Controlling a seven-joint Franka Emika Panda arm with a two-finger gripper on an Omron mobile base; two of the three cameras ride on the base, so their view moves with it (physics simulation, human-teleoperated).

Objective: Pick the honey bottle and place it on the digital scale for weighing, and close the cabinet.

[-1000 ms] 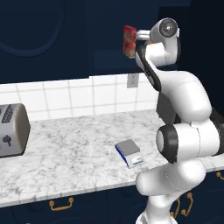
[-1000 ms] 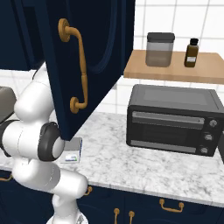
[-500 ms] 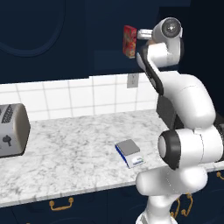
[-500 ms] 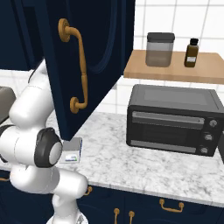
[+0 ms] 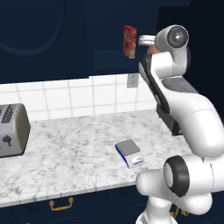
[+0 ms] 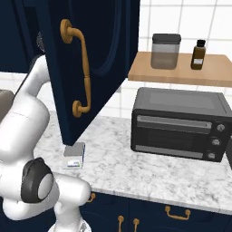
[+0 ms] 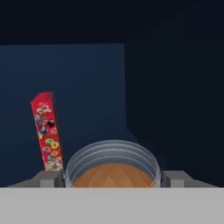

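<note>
The honey bottle, amber-brown with a pale ringed lid, sits low in the hand view. My gripper is shut on it, and its fingers press the bottle's two sides. In the left base view the arm reaches up into the open dark navy cabinet. There my gripper is beside a sliver of the honey bottle. The cabinet door with its brass handle stands swung open. The digital scale lies on the marble counter below, seen also as the digital scale.
A tall red printed box stands left of the bottle inside the cabinet. A chrome toaster sits at the counter's left. A black toaster oven stands to the right under a wooden shelf that holds a jar and a dark bottle.
The arm's upper joints have shifted clearly right and lower while the hand draws back out of the cabinet. The red box, the scale and the door have not moved.
</note>
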